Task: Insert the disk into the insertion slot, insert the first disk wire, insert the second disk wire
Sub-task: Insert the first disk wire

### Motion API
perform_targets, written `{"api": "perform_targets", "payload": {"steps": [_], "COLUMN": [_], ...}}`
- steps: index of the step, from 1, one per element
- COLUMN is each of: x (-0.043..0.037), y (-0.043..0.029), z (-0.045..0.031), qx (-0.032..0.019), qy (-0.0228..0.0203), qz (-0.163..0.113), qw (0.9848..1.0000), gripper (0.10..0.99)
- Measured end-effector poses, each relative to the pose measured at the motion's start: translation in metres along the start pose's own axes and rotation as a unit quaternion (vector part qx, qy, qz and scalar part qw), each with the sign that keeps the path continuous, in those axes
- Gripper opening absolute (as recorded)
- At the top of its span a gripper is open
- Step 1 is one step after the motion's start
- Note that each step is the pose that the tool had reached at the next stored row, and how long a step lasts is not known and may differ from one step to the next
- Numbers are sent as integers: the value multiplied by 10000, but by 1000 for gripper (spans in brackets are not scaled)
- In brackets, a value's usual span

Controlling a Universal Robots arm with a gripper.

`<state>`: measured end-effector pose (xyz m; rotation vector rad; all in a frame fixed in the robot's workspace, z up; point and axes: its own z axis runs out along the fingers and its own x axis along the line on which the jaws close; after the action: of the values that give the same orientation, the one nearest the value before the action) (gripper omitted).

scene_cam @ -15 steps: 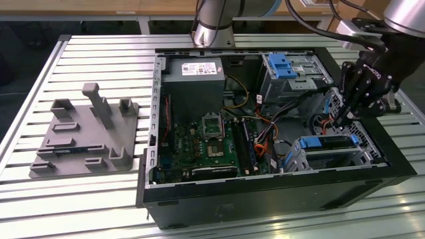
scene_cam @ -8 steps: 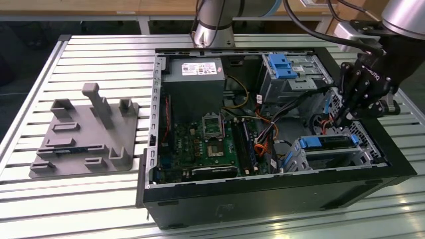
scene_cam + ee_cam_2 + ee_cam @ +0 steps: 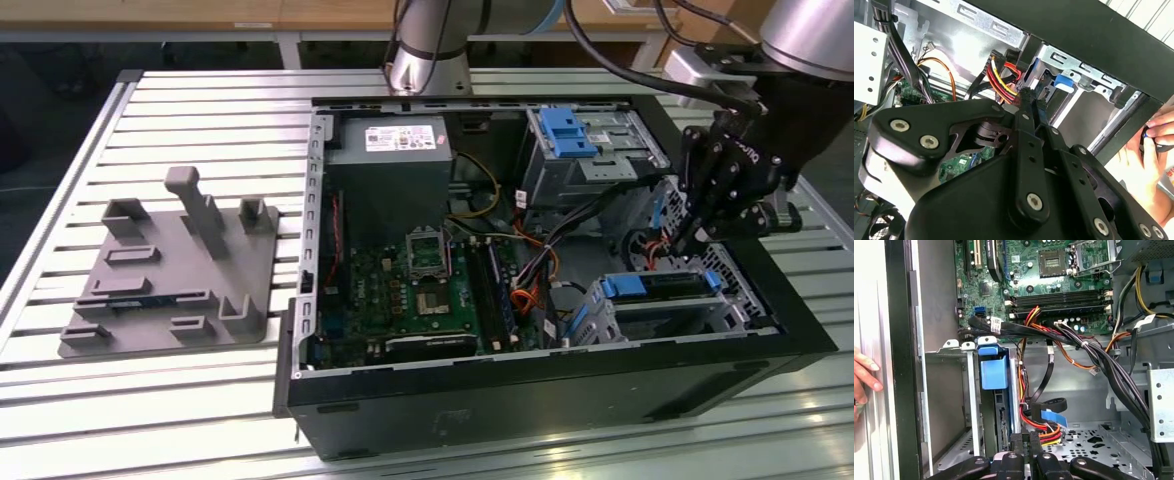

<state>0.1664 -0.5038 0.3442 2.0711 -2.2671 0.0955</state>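
The disk [image 3: 657,285], in its bright blue carrier, sits inside the insertion slot [image 3: 674,312], the low silver cage at the case's front corner on the exterior view's right. In the first wrist view the carrier's blue tab [image 3: 991,371] stands between the cage walls [image 3: 970,405]. My gripper [image 3: 697,238] hangs just behind the cage. Its fingers [image 3: 1017,441] are drawn together at the disk's rear edge. They look shut on the plug end of a red, yellow and black disk wire [image 3: 1000,80] [image 3: 1046,432]. A flat blue-ended wire [image 3: 1053,415] lies loose beside it.
A person's hands are beyond the case's outer wall beside the cage. A taller grey bay with a blue latch [image 3: 577,132], the motherboard [image 3: 427,290] and black cable bundles [image 3: 1104,365] crowd the case. A grey fixture plate [image 3: 174,280] lies on the slatted table.
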Motion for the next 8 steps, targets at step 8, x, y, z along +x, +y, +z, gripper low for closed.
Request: {"api": "perform_targets", "payload": {"steps": [8], "x": [9], "y": [-86], "z": [4], "qx": [-95], "qy": [-2], "qz": [-10], "qw": [10000], "gripper": [165]}}
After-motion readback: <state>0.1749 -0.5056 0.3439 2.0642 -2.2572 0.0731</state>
